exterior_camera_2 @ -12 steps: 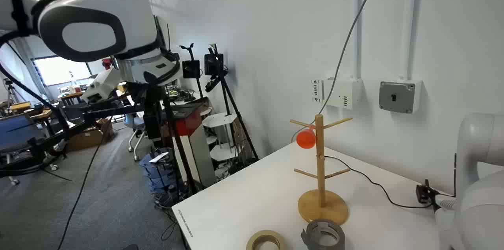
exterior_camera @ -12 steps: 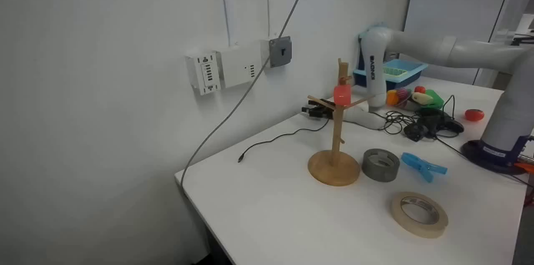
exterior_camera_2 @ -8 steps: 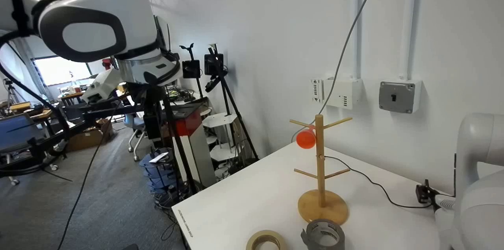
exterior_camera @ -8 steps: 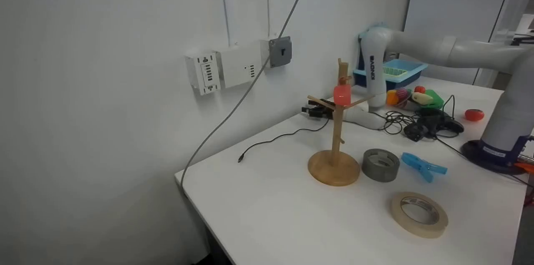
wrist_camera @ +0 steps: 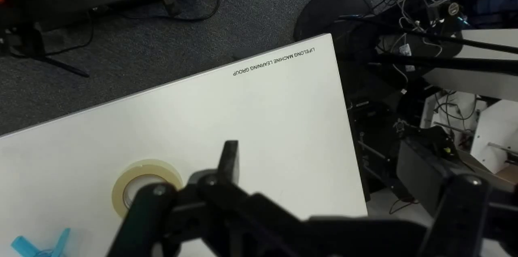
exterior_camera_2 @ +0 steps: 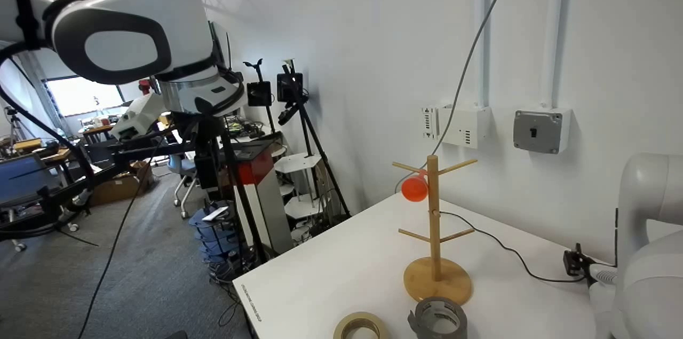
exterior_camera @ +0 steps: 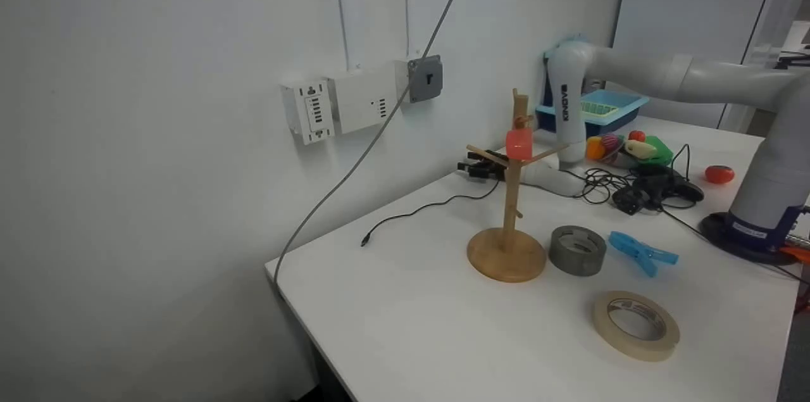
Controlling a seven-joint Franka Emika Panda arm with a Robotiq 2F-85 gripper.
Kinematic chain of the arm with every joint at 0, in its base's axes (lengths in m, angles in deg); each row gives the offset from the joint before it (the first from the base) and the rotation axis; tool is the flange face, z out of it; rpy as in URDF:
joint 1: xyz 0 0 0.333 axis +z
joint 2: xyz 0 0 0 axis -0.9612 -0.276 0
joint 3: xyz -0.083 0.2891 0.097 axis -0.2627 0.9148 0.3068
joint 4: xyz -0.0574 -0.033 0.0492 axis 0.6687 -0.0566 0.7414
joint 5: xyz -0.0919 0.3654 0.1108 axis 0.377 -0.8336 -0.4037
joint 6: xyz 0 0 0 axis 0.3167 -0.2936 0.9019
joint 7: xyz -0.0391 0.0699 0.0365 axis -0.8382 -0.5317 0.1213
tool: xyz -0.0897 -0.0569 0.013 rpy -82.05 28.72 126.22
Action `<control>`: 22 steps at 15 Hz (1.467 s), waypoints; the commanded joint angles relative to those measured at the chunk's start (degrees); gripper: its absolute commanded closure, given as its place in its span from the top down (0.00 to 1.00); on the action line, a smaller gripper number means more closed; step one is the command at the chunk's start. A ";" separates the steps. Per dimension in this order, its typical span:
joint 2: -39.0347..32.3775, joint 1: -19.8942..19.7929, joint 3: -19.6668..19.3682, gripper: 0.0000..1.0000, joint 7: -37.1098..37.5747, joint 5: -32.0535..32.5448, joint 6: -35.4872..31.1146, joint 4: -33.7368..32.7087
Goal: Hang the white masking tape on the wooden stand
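Observation:
The white masking tape, a flat cream ring, lies on the white table. It also shows at the bottom edge of an exterior view and in the wrist view, partly behind a gripper link. The wooden stand is upright with a round base, and its bare pegs show in an exterior view. A red cup hangs on one upper peg. The stand is out of the wrist view. My gripper is open with nothing between its fingers. It is above the table near a corner, apart from the tape.
A grey tape roll stands beside the stand's base. A blue clip lies near it. Another robot arm, cables and toy food are farther back. The wall rises behind the table.

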 commanded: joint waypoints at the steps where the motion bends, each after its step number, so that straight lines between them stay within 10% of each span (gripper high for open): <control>1: 0.02 -0.66 0.51 1.00 -0.26 -0.27 0.25 -0.13; 12: -0.69 -1.24 0.47 1.00 -1.64 1.24 -1.70 0.33; 22: -7.09 -4.27 1.35 1.00 -1.39 15.29 -14.31 2.60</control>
